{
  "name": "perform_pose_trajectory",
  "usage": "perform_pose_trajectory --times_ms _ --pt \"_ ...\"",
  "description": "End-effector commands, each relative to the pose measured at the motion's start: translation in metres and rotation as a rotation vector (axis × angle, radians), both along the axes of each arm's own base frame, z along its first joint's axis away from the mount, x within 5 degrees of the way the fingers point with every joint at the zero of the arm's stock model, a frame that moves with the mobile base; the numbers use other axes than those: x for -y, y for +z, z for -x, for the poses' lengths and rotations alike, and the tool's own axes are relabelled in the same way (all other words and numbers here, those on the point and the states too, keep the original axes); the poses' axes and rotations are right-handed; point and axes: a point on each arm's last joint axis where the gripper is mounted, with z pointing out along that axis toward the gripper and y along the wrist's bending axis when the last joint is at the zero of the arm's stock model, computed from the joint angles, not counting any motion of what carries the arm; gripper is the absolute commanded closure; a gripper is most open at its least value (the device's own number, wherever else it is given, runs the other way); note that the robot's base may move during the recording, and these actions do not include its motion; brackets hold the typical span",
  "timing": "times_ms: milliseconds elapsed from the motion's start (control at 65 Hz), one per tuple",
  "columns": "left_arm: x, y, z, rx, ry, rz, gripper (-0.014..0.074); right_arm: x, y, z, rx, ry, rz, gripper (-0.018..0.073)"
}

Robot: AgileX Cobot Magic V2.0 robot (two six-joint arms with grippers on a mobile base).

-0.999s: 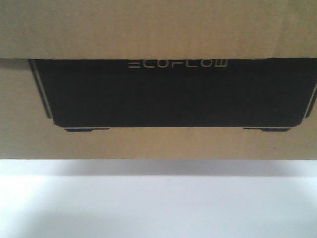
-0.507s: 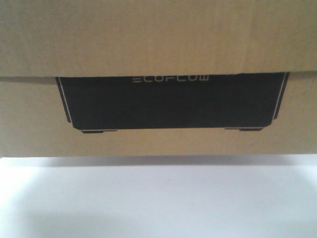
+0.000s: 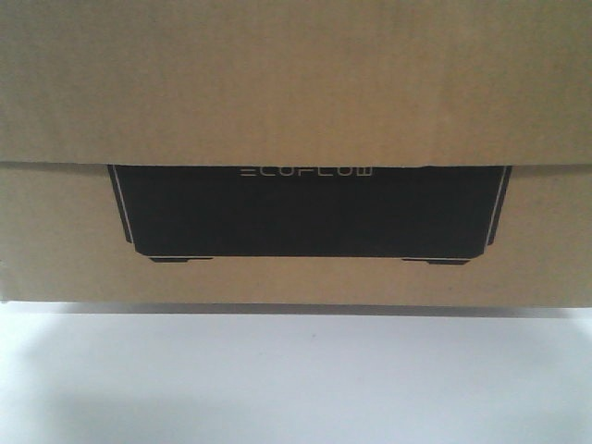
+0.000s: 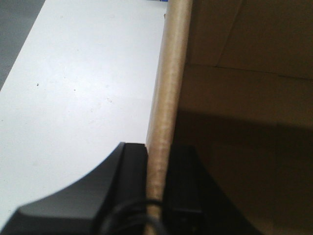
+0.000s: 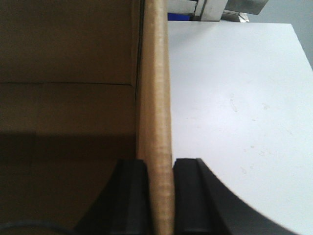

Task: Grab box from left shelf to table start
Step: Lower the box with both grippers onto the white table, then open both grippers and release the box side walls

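Note:
The brown cardboard box (image 3: 296,83) fills the front view, its black panel with pale ECOFLOW lettering facing me. Its lower edge lies just over the white table (image 3: 296,379) with only a thin shadow line under it; I cannot tell if they touch. My left gripper (image 4: 159,166) is shut on the box's upright left wall (image 4: 168,73), one black finger on each side. My right gripper (image 5: 159,171) is shut the same way on the right wall (image 5: 155,73). The dark inside of the box shows beside each wall.
White table (image 4: 83,88) extends left of the box and also right of it (image 5: 234,98). Grey floor (image 4: 14,29) lies past the table's left edge. Beyond the far edge a strip of blue and pale metal (image 5: 195,12) shows, seemingly part of the left shelf.
The box has sunk in the front view. Its flap edge and black panel sit lower and the panel looks smaller. The shadow under the box has thinned.

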Motion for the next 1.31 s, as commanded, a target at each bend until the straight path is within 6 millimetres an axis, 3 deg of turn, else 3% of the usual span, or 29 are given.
perform_pose_trajectory --times_ms 0,138,184,231,307,446,553,646,738,769,846,999,1045,1153,1291 --pt "0.009 0.031 0.001 0.185 -0.083 0.104 0.0588 -0.012 0.032 0.002 0.206 0.1 -0.089 0.0456" --pt "0.005 0.031 -0.001 0.181 -0.052 0.133 0.0134 -0.013 0.034 0.001 0.226 0.111 -0.095 0.0218" --pt "0.003 0.03 -0.002 0.178 -0.034 0.149 0.0058 -0.013 0.034 0.001 0.226 0.111 -0.095 0.014" --pt "0.001 0.03 -0.003 0.178 -0.026 0.139 0.0036 -0.013 0.033 0.001 0.223 0.109 -0.093 0.008" --pt "-0.001 0.031 -0.004 0.193 -0.023 0.112 0.0058 -0.012 0.034 0.001 0.226 0.109 -0.088 0.0027" --pt "-0.002 0.035 -0.003 0.218 -0.028 0.097 0.0144 -0.011 0.042 0.002 0.253 0.108 -0.076 0.0031" --pt "-0.005 0.045 -0.001 0.236 -0.02 0.106 0.0272 -0.009 0.058 0.006 0.298 0.104 -0.089 0.006" --pt "-0.01 0.061 0.007 0.26 0.005 0.119 0.0475 -0.007 0.077 0.015 0.358 0.107 -0.106 0.0213" --pt "-0.016 0.076 0.015 0.301 0.013 0.134 0.0714 -0.003 0.092 0.026 0.411 0.108 -0.12 0.0477" --pt "-0.017 0.079 0.017 0.316 0.013 0.129 0.0697 -0.003 0.094 0.028 0.422 0.11 -0.123 0.0532" --pt "-0.02 0.084 0.02 0.344 0.01 0.116 0.0678 -0.002 0.098 0.032 0.448 0.119 -0.129 0.0463" --pt "-0.026 0.094 0.028 0.39 -0.003 0.072 0.0685 -0.001 0.102 0.035 0.469 0.121 -0.128 0.0471" --pt "-0.031 0.1 0.036 0.415 -0.001 0.077 0.0685 0.001 0.105 0.041 0.473 0.115 -0.13 0.0522" --pt "-0.042 0.11 0.057 0.487 -0.013 0.082 0.0685 0.007 0.107 0.055 0.477 0.105 -0.12 0.051" --pt "-0.053 0.101 0.085 0.541 -0.064 0.121 0.0685 0.011 0.104 0.075 0.546 0.147 -0.118 0.051"
